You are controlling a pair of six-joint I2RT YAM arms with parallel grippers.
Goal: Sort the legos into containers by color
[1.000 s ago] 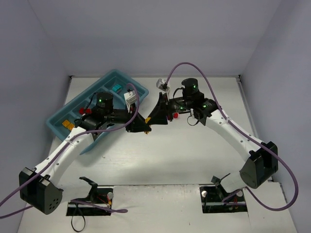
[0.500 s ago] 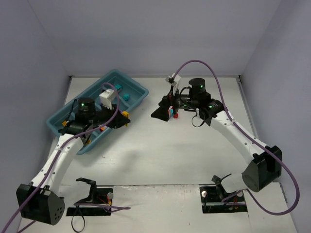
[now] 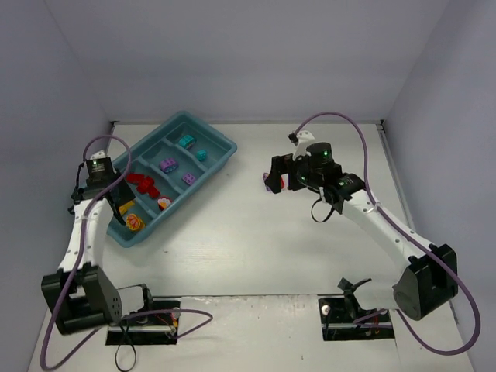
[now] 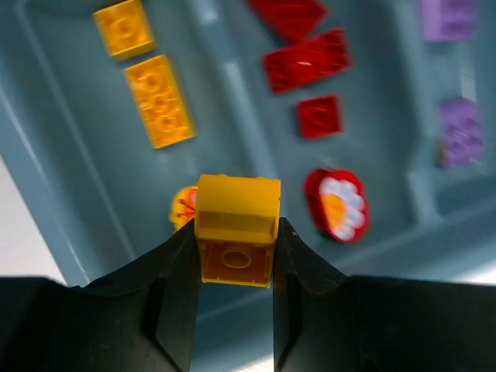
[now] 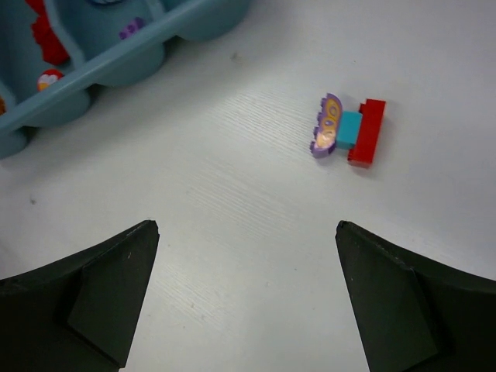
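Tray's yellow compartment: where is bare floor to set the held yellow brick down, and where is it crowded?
Bare floor runs between the two loose yellow bricks and the divider. Crowded: around the yellow flower piece behind the held brick.

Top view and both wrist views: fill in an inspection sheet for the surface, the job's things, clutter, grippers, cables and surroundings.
Surface: white table, faint wood grain.
Job's things: tray holds teal bricks, purple bricks, red bricks and yellow bricks, each in its own compartment; a purple-teal-red stack lies on the table outside the tray.
Clutter: nothing seen.
Grippers: left gripper shut on a yellow brick above the tray; right gripper open above the table, near the stack.
Cables: purple cables loop off both arms.
Surroundings: plain pale walls on three sides.
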